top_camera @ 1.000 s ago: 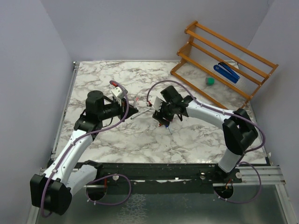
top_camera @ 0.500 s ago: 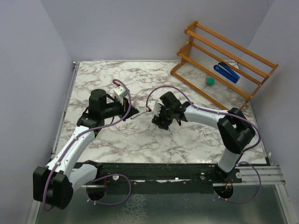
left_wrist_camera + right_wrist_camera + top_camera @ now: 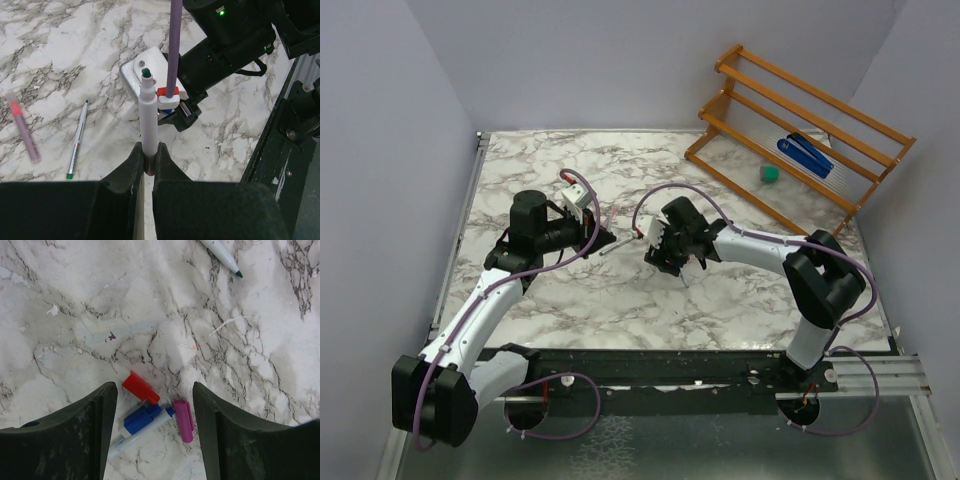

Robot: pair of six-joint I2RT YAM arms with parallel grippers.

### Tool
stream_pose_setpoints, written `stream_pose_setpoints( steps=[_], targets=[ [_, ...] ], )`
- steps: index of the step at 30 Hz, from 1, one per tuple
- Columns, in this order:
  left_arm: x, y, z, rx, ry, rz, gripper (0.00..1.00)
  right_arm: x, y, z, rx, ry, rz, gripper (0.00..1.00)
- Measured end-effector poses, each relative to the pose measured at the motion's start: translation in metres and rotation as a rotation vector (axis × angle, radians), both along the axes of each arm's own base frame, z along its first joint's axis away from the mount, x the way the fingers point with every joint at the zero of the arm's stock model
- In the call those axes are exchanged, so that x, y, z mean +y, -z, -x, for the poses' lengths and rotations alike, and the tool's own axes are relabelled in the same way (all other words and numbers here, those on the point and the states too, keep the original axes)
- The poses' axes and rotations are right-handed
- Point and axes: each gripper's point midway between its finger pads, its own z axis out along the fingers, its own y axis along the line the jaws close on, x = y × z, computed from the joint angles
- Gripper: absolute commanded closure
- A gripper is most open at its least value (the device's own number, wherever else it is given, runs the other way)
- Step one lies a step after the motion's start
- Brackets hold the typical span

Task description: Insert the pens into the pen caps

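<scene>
My left gripper (image 3: 148, 150) is shut on the lower end of a white pen (image 3: 148, 112), which stands out from the jaws with its dark green tip bare. In the top view this pen (image 3: 613, 246) points towards the right arm. My right gripper (image 3: 154, 400) hangs open just above the table. Between its fingers lie a red pen cap (image 3: 140, 387), a blue pen cap (image 3: 142, 418), a pink pen cap (image 3: 183, 420) and a pale pen with a blue tip (image 3: 137, 436). Nothing is gripped there. The right gripper (image 3: 663, 252) sits mid-table.
A pink pen (image 3: 25, 131) and a thin pen with a green end (image 3: 77, 140) lie on the marble left of the held pen. Another dark-tipped pen (image 3: 220, 255) lies beyond the caps. A wooden rack (image 3: 800, 110) at back right holds a blue stapler (image 3: 805, 155) and a green block (image 3: 771, 174).
The right gripper has lowered over the caps. The left arm has barely moved with its pen. Little has moved in the last half second.
</scene>
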Motion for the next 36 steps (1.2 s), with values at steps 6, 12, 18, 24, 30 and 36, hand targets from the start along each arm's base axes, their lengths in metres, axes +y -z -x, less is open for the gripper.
stream_pose_setpoints(
  steps=[6,12,18,24,30,36],
  targets=[
    [0.0,0.001,0.0,0.005,0.0,-0.001,1.0,-0.008,0.01,0.005,0.009,0.009,0.026,0.36],
    [0.001,0.002,-0.002,0.008,-0.005,-0.002,1.0,-0.007,0.011,0.003,-0.007,0.013,0.035,0.36],
    [0.001,0.003,-0.002,0.011,-0.006,-0.002,1.0,-0.003,0.012,0.002,-0.017,0.009,0.032,0.38],
    [0.001,0.003,-0.002,0.012,-0.006,-0.003,1.0,-0.003,0.016,0.002,-0.022,0.012,0.044,0.45],
    [0.003,0.003,-0.003,0.012,-0.011,-0.003,1.0,0.0,0.017,0.001,-0.029,0.012,0.044,0.56],
    [0.003,0.003,-0.003,0.012,-0.011,-0.003,1.0,0.004,0.018,0.001,-0.035,0.009,0.036,0.73]
  ],
)
